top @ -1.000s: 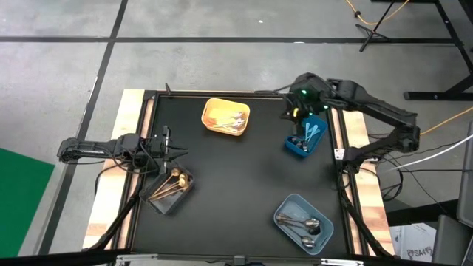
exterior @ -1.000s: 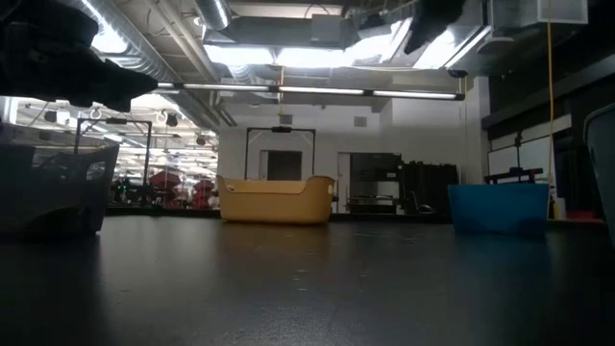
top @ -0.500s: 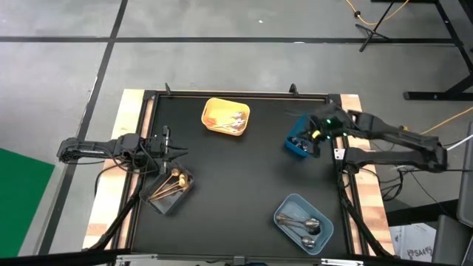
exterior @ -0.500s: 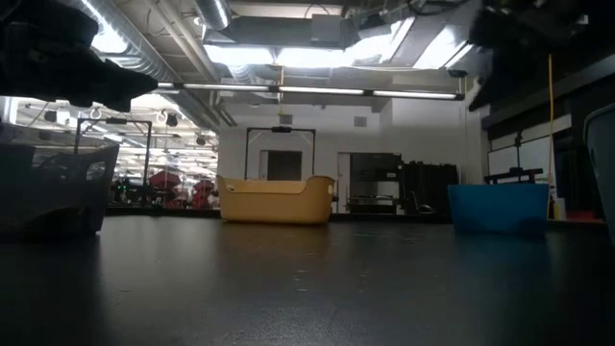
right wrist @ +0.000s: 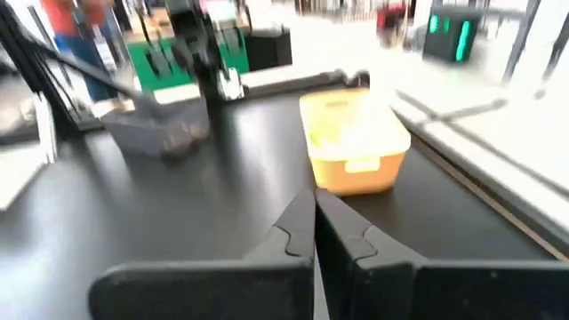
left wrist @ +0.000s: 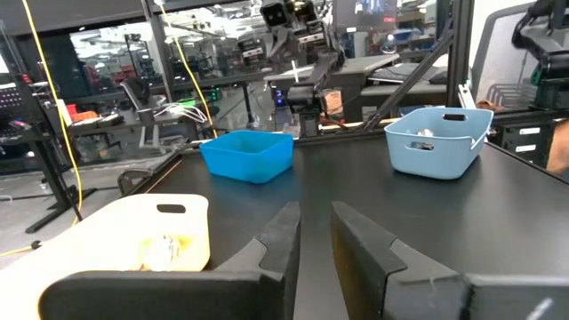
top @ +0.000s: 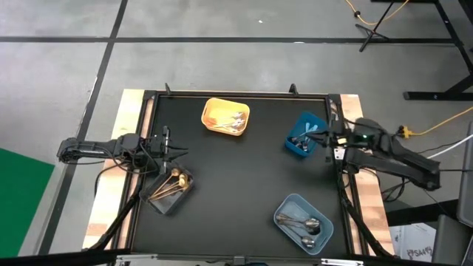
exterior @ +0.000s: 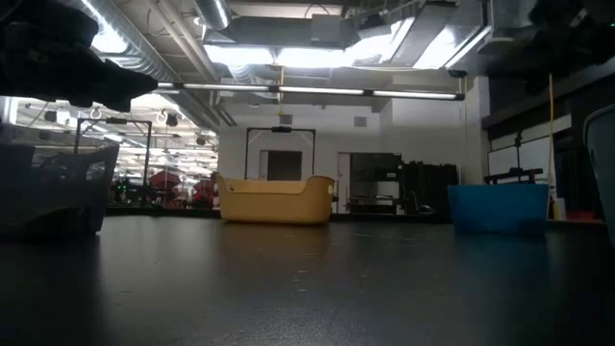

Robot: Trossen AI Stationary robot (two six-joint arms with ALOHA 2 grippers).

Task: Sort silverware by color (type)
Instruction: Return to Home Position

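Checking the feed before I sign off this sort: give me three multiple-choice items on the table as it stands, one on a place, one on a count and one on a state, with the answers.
1. The bin closest to the right gripper is: A. yellow; B. blue; C. clear.
2. Bins on the table: A. three; B. four; C. six.
3. The right gripper's fingers are: A. shut on nothing; B. shut on a spoon; C. spread wide.

Answers:
1 B: the blue bin sits right beside it at the table's right edge.
2 B: there are the yellow bin, the blue bin, the grey-blue bin and the clear bin, with the left gripper hanging by the clear bin.
3 A: its wrist view shows the fingers meeting with nothing between them.
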